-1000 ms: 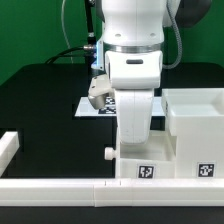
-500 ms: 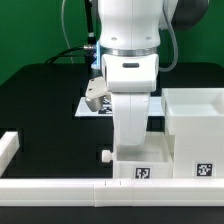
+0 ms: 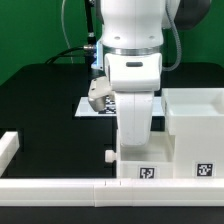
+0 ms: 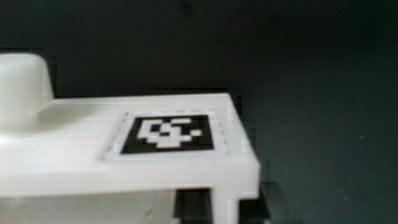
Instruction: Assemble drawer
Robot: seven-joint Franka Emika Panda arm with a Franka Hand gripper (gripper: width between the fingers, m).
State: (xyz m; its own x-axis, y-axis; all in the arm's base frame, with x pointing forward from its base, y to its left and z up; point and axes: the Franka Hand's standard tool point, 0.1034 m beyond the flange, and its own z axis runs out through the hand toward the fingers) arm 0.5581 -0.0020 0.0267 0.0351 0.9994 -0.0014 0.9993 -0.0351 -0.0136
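The white robot arm hides its jaws and part of the flat white marker board; the picture's edge crops the white cubic plastic housing.

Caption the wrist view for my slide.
Close-up of a white drawer tray, its knob and square tag, on the black table.

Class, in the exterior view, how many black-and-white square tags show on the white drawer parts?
2. One tag is on the knobbed tray below the arm; the other tag is on the larger box to the exterior view's right. More may be hidden.
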